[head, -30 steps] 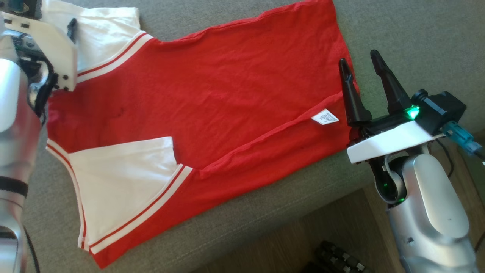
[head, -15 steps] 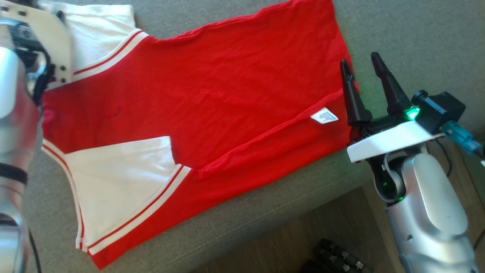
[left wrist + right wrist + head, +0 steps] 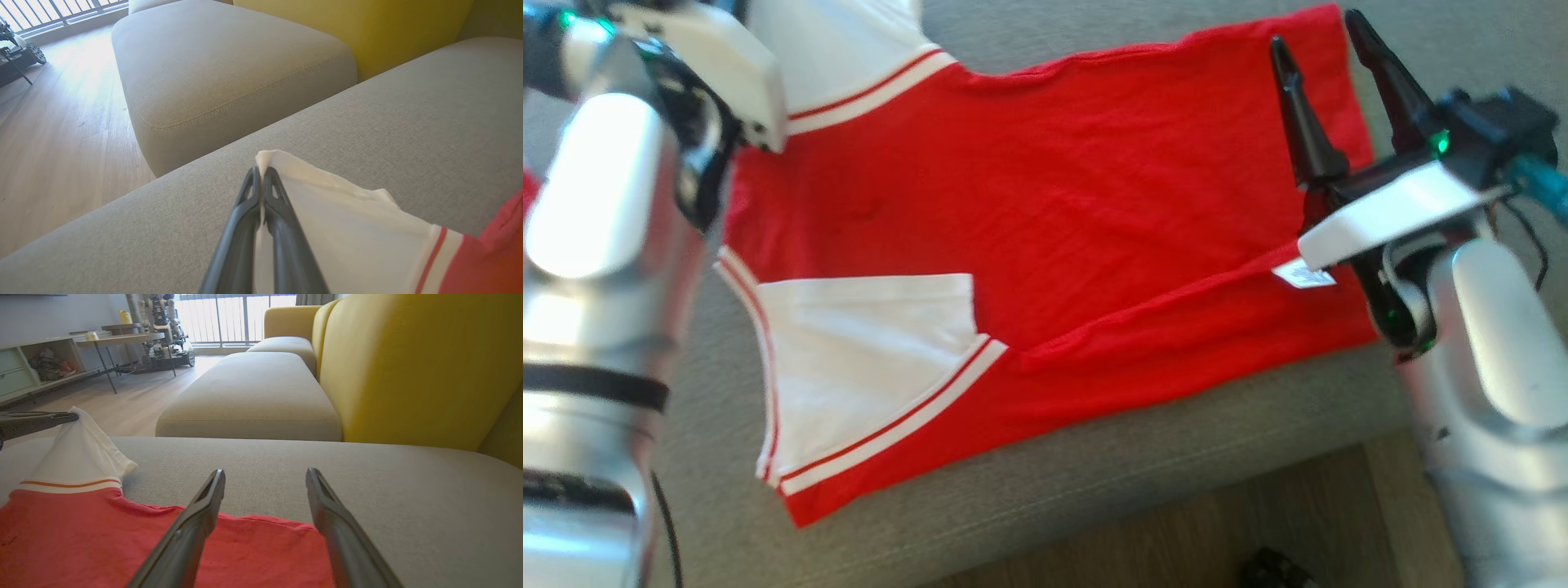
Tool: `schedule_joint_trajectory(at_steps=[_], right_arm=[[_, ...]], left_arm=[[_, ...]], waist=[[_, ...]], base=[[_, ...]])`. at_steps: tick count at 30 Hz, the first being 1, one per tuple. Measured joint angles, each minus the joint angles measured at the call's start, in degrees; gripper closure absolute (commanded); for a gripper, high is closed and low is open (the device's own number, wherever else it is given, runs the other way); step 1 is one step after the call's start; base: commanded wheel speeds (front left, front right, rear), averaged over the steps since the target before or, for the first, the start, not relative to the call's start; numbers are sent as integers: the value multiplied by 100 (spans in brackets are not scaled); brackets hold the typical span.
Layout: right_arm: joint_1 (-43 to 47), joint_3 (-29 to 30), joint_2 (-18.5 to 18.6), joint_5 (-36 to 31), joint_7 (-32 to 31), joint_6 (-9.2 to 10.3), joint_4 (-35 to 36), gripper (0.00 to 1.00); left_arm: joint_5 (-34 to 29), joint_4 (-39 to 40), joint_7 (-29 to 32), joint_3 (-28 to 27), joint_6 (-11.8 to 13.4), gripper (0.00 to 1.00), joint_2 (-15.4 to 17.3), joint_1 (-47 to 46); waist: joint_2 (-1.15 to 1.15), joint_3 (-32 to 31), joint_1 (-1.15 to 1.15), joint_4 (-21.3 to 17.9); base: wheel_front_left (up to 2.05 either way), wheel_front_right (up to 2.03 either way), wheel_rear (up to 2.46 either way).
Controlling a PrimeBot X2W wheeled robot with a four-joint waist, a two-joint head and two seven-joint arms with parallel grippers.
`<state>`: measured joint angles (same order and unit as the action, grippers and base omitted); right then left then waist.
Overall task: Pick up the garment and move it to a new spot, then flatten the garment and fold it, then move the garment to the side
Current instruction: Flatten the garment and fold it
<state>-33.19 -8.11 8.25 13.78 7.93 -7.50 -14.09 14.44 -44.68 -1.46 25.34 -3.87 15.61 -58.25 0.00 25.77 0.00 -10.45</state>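
- Because the garment [image 3: 1054, 229] lies flat on the grey sofa seat [image 3: 1094, 482] with its near side close to the seat's front edge, a careless drag toward the wooden floor [image 3: 1176, 539] could spill it over.
- The near white sleeve [image 3: 866, 343] lies folded in over the red body; a lift may let it flop out.
- At the right, the right claw [image 3: 1315, 33] has its fingers apart above the garment's far right corner and holds nothing; closing short would miss the cloth or pinch only one layer.
- At the far left, the left claw [image 3: 260, 175] is clamped together on the tip of the far white sleeve [image 3: 347, 212]; so thin a bite could slip under pull.
- Count: one garment, two white sleeves, one label [image 3: 1305, 276], two claws.
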Motion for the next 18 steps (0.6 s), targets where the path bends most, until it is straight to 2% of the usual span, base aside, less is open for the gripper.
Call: schedule_joint_trajectory(at_steps=[4,8,18], right_arm=[[-321,-120,392,54,-385,0,-427,0],[-518,-20,816,89,-625,0,-1147,0],[-1206,101,1109,-36,-806,-1,-2686,0]], left_arm=[[145,471,-175,21,93,100,-168,470],[98,862,-279,200,248,100,-293,801],[87,1616,-309,335,492,100,-356,1288]], waist=[[0,-66,0,283],[0,-108,0,565],[0,-52,0,909]], base=[[0,0,0],[0,0,0],[0,0,0]])
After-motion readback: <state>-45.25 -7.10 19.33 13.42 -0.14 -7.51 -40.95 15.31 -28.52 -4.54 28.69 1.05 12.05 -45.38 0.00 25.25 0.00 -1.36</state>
